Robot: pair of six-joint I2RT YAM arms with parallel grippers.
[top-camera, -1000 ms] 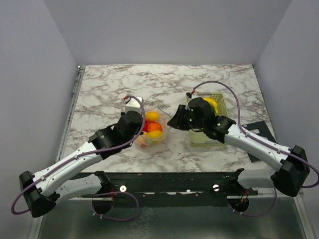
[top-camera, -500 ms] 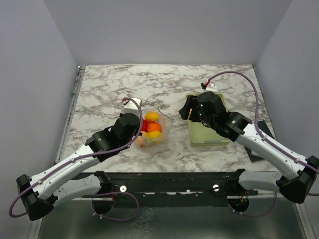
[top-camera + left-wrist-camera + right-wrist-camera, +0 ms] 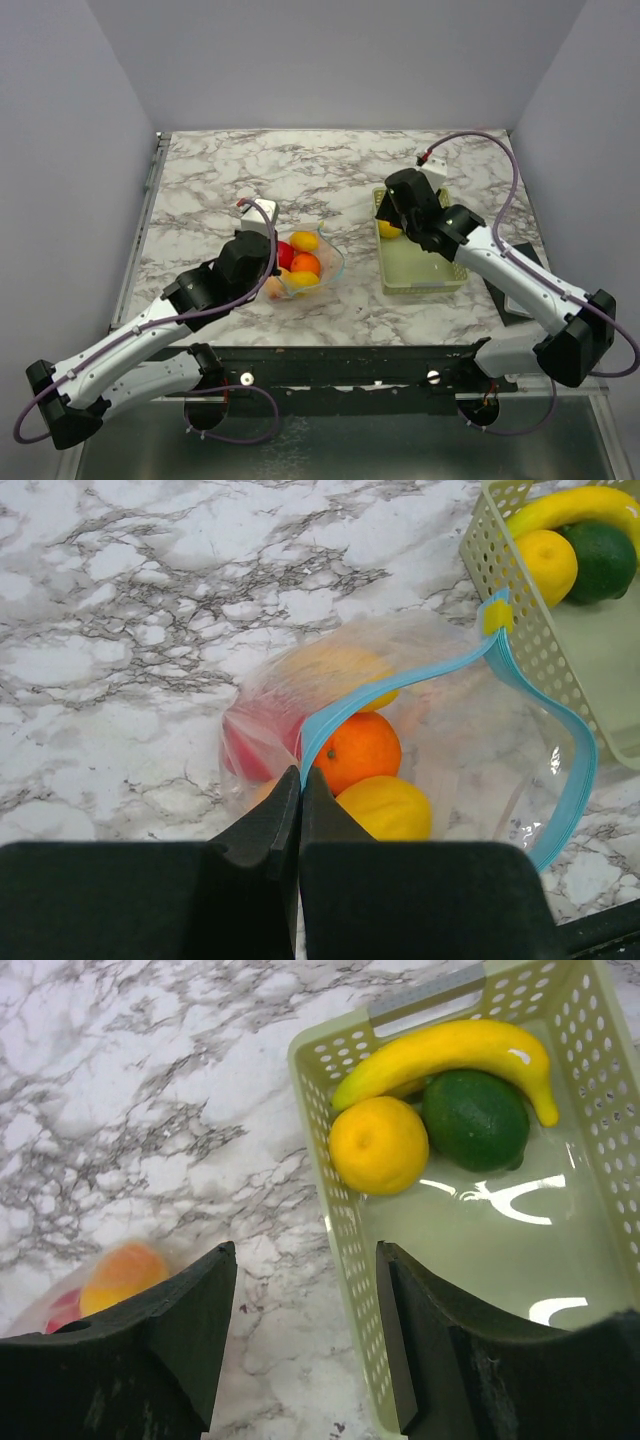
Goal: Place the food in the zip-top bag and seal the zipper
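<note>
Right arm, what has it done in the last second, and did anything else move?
The right pincer swung from beside the zip-top bag to the far end of the basket and opened; it holds nothing. The left pincer stays shut on the zipper, and the fruit in the bag has shifted slightly.

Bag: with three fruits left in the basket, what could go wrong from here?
The left jaws pinch the zipper at one spot; it may slip and the bag mouth sag shut. The banana lies against the lemon and green piece; the open right jaws may knock them apart.
</note>
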